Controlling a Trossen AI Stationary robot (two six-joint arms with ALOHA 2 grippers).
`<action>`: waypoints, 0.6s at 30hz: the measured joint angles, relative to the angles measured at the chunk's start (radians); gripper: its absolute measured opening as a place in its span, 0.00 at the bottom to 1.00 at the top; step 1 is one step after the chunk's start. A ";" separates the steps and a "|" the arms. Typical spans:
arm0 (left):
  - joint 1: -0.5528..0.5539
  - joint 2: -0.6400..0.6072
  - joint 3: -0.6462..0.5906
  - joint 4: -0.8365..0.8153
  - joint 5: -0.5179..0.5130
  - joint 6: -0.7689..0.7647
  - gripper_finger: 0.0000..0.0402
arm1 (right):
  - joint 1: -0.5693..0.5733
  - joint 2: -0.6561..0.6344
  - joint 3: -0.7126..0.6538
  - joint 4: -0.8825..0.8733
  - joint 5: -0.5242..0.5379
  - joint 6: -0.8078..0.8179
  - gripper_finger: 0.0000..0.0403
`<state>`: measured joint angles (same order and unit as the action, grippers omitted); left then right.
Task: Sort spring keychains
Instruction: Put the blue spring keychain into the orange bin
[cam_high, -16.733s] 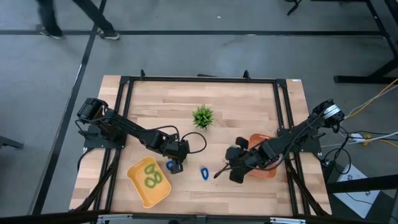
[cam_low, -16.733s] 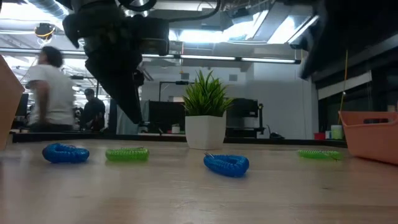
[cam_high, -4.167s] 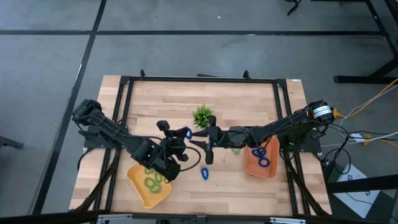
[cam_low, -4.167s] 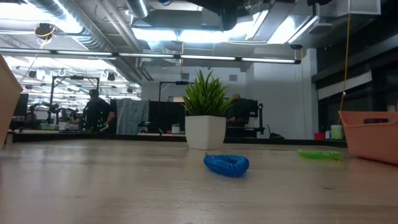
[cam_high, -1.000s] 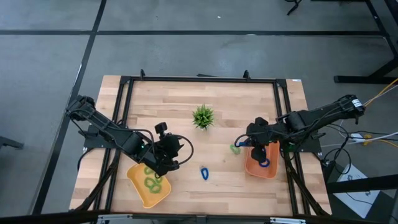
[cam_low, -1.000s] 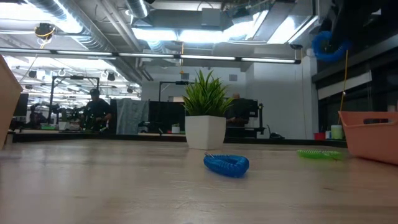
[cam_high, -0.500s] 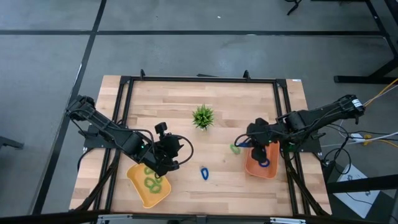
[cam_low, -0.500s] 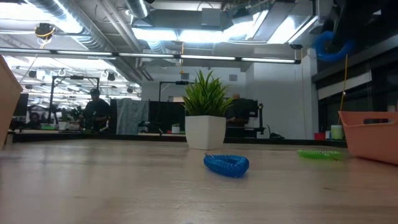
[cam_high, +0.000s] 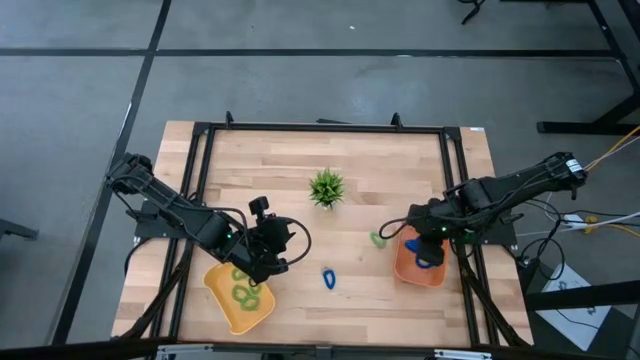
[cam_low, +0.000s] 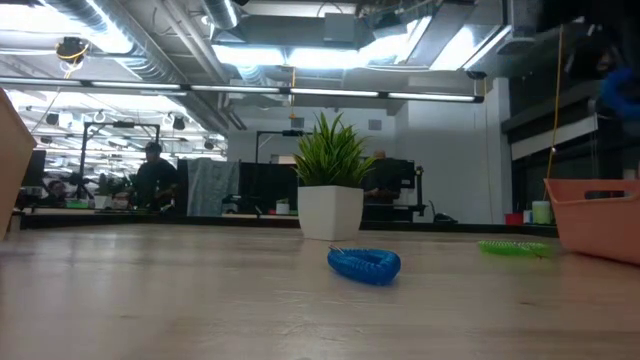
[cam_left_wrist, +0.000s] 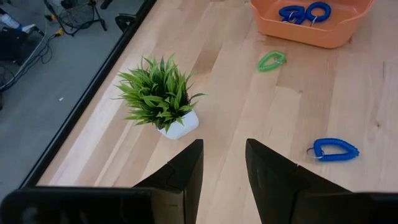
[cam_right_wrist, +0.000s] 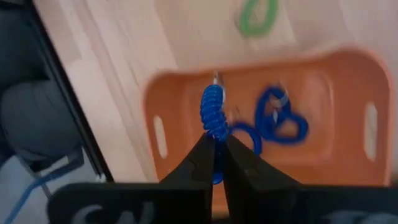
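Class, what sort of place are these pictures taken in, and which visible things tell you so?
Probably a robotics lab or workshop: a framed wooden table carrying two robot arms, exposed ceiling ducts and strip lights, and workstation monitors beyond a potted plant.

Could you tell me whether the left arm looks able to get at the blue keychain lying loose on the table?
Probably yes: the left gripper is open and empty, and nothing stands between it and the blue keychain.

**Keychains, trays and one plant: the count**

Blue spring keychains: one lies loose (cam_high: 328, 278) in front of the potted plant (cam_high: 326, 187), one hangs from a gripper (cam_right_wrist: 212, 112), about two sit in the orange tray (cam_high: 402, 267). Green ones: one loose (cam_high: 379, 239) beside that tray, about four in the yellow tray (cam_high: 222, 298). Two trays, one plant.
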<state>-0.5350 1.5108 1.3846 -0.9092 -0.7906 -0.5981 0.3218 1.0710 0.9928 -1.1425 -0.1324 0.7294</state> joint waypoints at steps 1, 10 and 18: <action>0.000 0.000 0.000 0.000 0.000 0.001 0.29 | 0.000 0.000 0.000 -0.024 -0.007 0.010 0.04; 0.000 0.000 0.000 0.000 0.000 0.001 0.29 | 0.000 0.000 0.000 -0.166 -0.040 0.035 0.05; 0.000 0.000 0.000 0.000 0.000 0.001 0.29 | 0.000 0.000 0.000 -0.223 -0.091 0.056 0.05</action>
<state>-0.5346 1.5110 1.3842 -0.9090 -0.7910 -0.5972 0.3222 1.0710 0.9928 -1.3659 -0.2233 0.7856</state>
